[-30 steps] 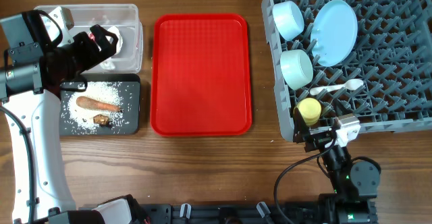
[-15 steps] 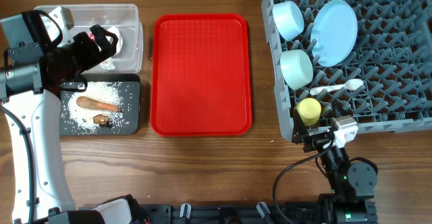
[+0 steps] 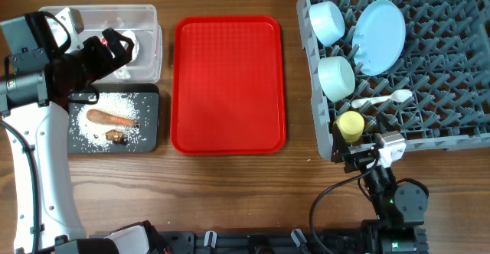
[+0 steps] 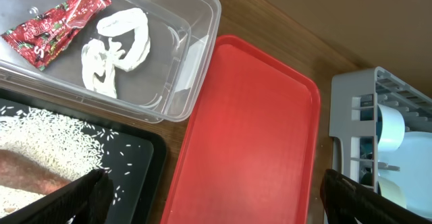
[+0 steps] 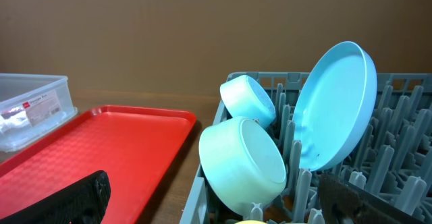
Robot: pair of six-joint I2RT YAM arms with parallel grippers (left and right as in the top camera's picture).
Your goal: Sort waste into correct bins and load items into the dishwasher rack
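Left claw point(image 4: 214, 187) hangs spread open and empty over the clear bin point(image 4: 196, 21), wrapper point(image 4: 57, 18) lying just beneath, with red tray point(image 4: 256, 136) beside it bare and bowls point(image 3: 335, 76) racked far to its right, so sorting looks finished

The left arm point(image 3: 31, 158) has 1 long white link and grey-black joints. The right arm point(image 3: 402, 200) is black, with 1 looping black cable point(image 3: 315, 204).

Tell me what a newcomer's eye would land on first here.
A bright red plastic tray fills the middle of the wooden table. Right of it, a grey plastic dishwasher rack holds a round light-blue plate on edge. At far left, a long orange food piece lies on white rice in a black rectangular tray.
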